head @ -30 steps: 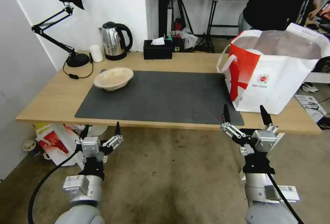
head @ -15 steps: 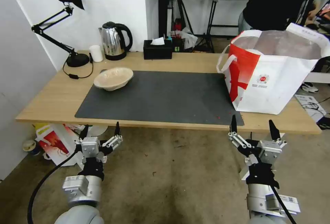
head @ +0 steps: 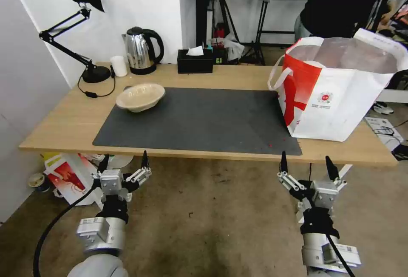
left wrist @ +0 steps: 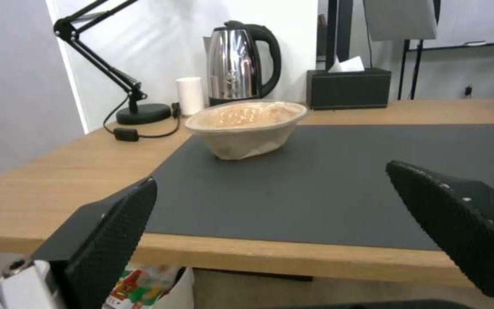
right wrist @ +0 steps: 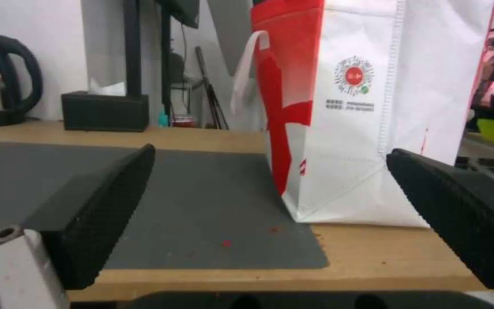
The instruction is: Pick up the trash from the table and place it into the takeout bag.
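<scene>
Fingers: both grippers spread wide, holding nothing.
Left gripper [head: 123, 161]: below table's near edge, left side, over the floor.
Right gripper [head: 307, 163]: below near edge, in front of the bag.
Bowl [head: 140, 96]: shallow beige pulp, oval, upright, on the mat's far left corner, near kettle [head: 143, 50].
Mat [head: 199, 120]: dark grey, few red crumbs near its right front corner.
Bag [head: 340, 88]: red-and-white tote, foil lining, white loop handles, round red logo; open, on table's right end, touching mat's edge.
Table [head: 68, 120]: light wood.
</scene>
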Tool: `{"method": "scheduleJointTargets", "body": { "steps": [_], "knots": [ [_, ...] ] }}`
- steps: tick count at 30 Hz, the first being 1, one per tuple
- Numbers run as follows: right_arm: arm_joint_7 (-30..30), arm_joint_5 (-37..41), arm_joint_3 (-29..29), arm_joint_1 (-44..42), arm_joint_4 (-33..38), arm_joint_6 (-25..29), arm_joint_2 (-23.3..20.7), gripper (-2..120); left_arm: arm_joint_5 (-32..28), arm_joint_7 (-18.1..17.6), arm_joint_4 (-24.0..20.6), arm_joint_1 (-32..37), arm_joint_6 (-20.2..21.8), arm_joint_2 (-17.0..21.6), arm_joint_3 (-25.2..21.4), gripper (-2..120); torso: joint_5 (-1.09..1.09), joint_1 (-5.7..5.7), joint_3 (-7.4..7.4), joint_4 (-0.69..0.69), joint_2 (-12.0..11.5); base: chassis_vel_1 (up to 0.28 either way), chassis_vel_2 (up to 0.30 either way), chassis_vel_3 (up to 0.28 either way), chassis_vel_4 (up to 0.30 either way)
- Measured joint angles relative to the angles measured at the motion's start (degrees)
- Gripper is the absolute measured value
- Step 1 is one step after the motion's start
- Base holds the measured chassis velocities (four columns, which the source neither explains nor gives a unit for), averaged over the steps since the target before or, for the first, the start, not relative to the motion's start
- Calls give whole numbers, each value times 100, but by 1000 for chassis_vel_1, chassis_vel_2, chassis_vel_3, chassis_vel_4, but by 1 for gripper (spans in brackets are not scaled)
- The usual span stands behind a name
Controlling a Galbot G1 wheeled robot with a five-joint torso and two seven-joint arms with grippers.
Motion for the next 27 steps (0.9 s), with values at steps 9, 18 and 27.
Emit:
{"method": "scheduleJointTargets", "body": {
  "steps": [9,18,27],
  "knots": [
    [-16,205,95,-184,106,36,-241,100,-11,-8,1,-9,-6,2,5,100,-1,0,0,0,0,0,0,0,0],
    [-90,473,143,-171,68,15,-315,100,-37,-13,7,-11,-12,70,-21,100,0,0,0,0,0,0,0,0,0],
    [-105,514,22,-206,63,-48,-202,100,-51,-20,1,-5,-26,99,-44,100,-1,0,0,0,0,0,0,0,0]
  ]
}}
